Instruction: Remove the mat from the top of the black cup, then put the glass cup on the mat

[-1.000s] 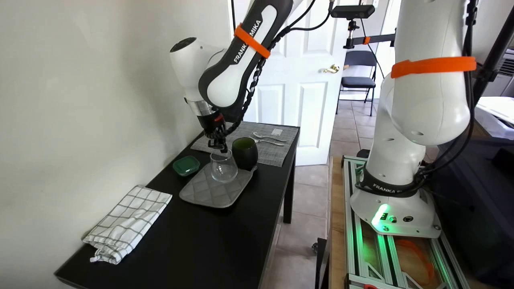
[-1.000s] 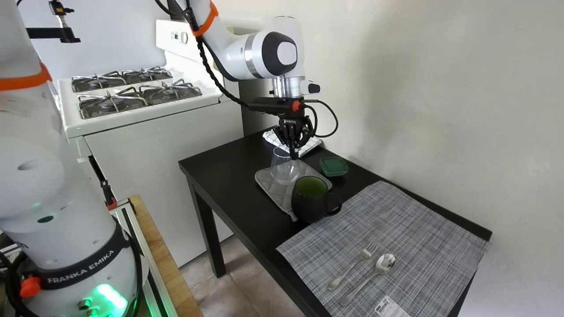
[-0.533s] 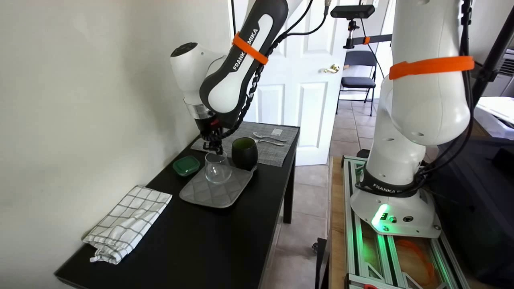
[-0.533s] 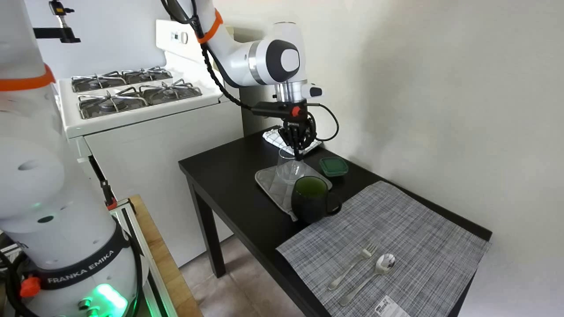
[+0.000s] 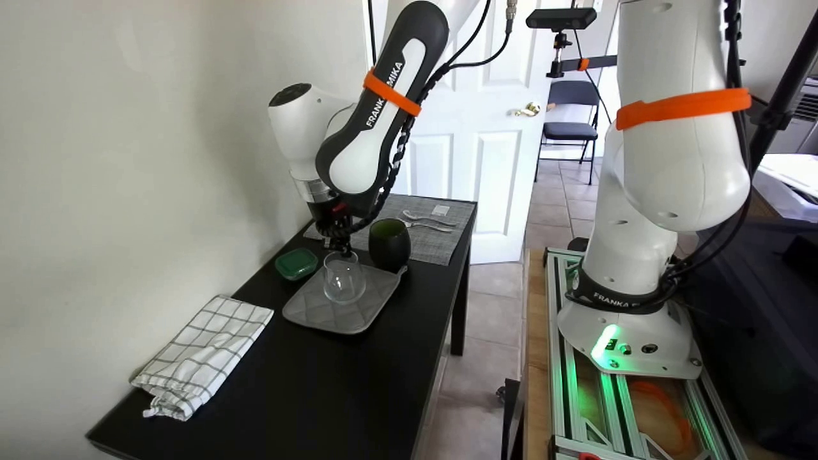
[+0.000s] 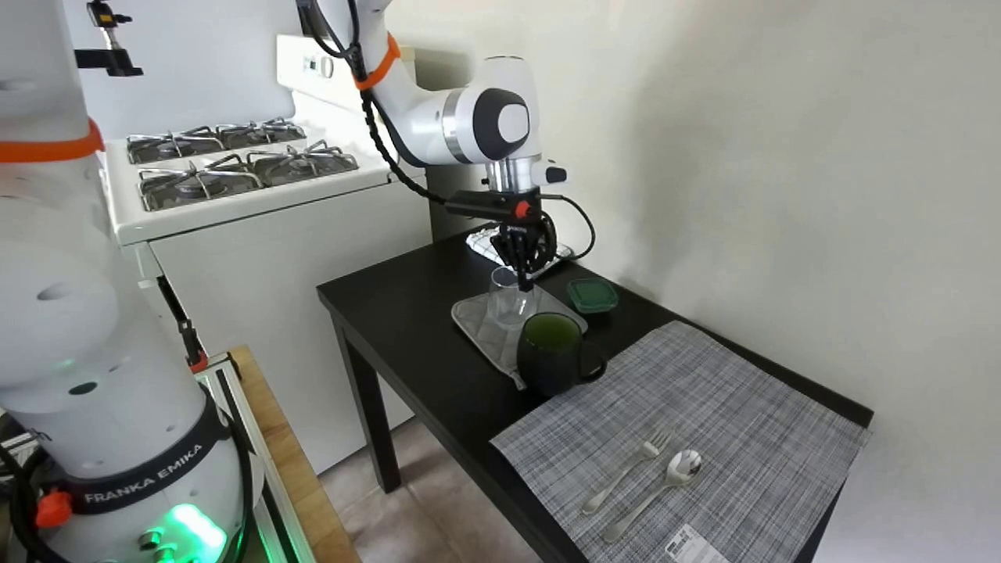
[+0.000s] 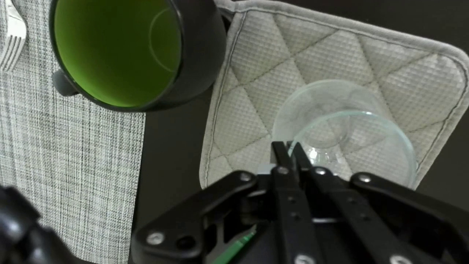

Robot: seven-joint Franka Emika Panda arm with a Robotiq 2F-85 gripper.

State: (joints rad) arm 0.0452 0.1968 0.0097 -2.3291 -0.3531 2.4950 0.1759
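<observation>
Dark table [image 5: 287, 396]: glass cup [image 5: 345, 282] on mat [image 7: 249, 99], mouth up, axis near vertical, rim pinched in gripper [image 7: 290, 148].

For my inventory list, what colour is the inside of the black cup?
The black cup is green inside, clearest in the wrist view.

Household kitchen, marked by a gas stove [image 6: 281, 250] beyond one short edge of the table [image 6: 391, 297], with fork [image 6: 647, 451] and spoon [image 6: 683, 467] on a placemat [image 6: 751, 414] at the opposite edge.
</observation>
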